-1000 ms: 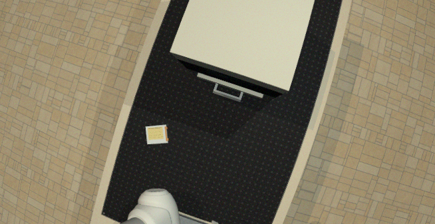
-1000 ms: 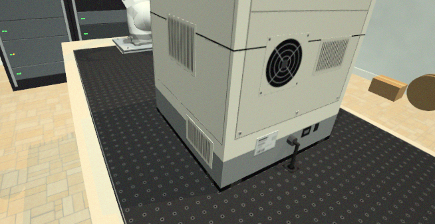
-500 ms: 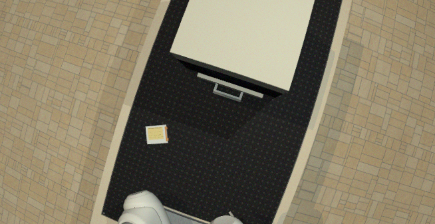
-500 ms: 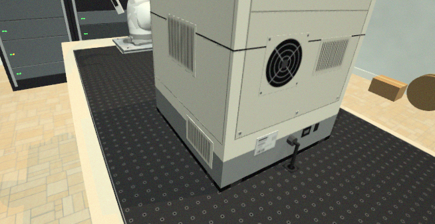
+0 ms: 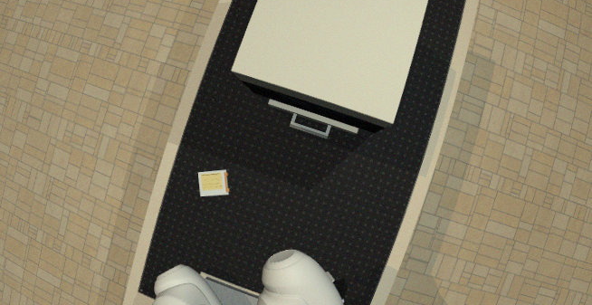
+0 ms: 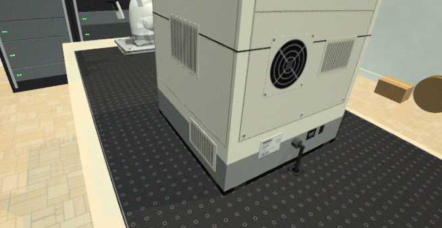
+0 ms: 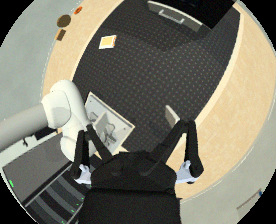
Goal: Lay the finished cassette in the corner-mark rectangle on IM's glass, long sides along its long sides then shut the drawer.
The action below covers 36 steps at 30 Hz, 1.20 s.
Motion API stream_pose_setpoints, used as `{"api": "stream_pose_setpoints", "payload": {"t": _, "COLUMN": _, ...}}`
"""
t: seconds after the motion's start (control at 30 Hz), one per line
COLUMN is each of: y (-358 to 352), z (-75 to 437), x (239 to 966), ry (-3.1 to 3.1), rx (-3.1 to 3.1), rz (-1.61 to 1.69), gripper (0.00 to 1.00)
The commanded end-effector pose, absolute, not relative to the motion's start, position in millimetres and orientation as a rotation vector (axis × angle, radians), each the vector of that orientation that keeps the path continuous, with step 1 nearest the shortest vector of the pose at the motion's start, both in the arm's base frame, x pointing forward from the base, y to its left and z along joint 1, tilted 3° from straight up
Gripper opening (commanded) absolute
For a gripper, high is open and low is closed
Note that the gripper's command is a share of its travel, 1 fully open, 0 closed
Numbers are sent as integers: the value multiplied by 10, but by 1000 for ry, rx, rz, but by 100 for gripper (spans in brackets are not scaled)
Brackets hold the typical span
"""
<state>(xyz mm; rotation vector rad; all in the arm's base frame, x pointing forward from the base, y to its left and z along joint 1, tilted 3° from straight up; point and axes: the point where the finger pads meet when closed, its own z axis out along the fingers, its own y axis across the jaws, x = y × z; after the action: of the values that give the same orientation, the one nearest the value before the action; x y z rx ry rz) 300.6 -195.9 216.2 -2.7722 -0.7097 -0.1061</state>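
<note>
The cassette FINISHED [image 5: 213,183] [image 7: 109,42] is a small white-framed yellow plate with an orange edge. It lies flat on the black deck mat [image 5: 281,212] at the left. The gel imager IM [image 5: 335,40] [image 6: 236,80] is a cream box at the far end. Its drawer front with a grey handle [image 5: 311,126] [image 7: 171,16] stands slightly open. My gripper [image 7: 135,114] is open and empty. It hangs high over the near end of the deck by the robot's base, far from both the cassette and the handle. One finger of it [image 6: 118,10] shows in the exterior view.
The white arm links [image 5: 296,280] and the base plate [image 6: 133,47] fill the near end of the deck. The deck has a cream rim [image 5: 181,108]. Dark server racks [image 6: 30,30] stand behind the base. A box [image 6: 393,88] lies on the floor.
</note>
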Motion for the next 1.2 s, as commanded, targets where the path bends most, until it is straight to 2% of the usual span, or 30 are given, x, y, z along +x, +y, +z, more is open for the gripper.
{"api": "stream_pose_setpoints", "payload": {"t": 0.0, "y": -1966, "z": 2148, "x": 3085, "ry": -653, "rx": -2799, "rz": -68, "gripper": 100}}
{"api": "stream_pose_setpoints", "payload": {"t": 1.17, "y": -1691, "z": 1894, "x": 4546, "ry": -126, "rx": -3020, "rz": 99, "gripper": 100}}
